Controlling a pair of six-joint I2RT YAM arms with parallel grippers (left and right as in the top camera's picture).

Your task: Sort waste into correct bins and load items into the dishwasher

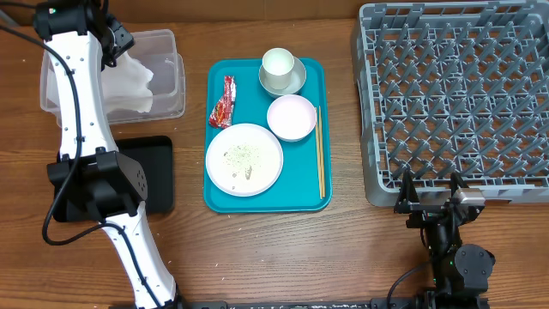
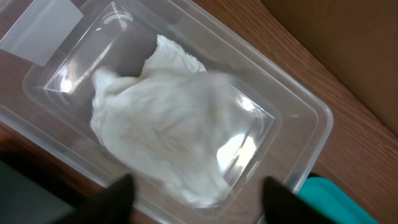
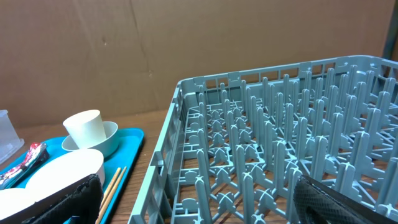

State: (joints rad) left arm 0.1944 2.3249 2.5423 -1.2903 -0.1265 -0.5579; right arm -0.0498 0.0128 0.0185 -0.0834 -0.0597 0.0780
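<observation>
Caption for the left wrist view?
Open left pincer hovers over the clear tub, crumpled napkin inside; teal tray corner beside it.

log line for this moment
left gripper jaws open above tub | napkin in tub | right gripper jaws open beside rack

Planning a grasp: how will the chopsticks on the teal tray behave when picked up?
The chopsticks look thin and wooden, so probably light and stiff. They lie flat beside the raised rim of the teal tray, so jaws may struggle to get under them. Being two loose sticks, one could roll or slip free.
</observation>
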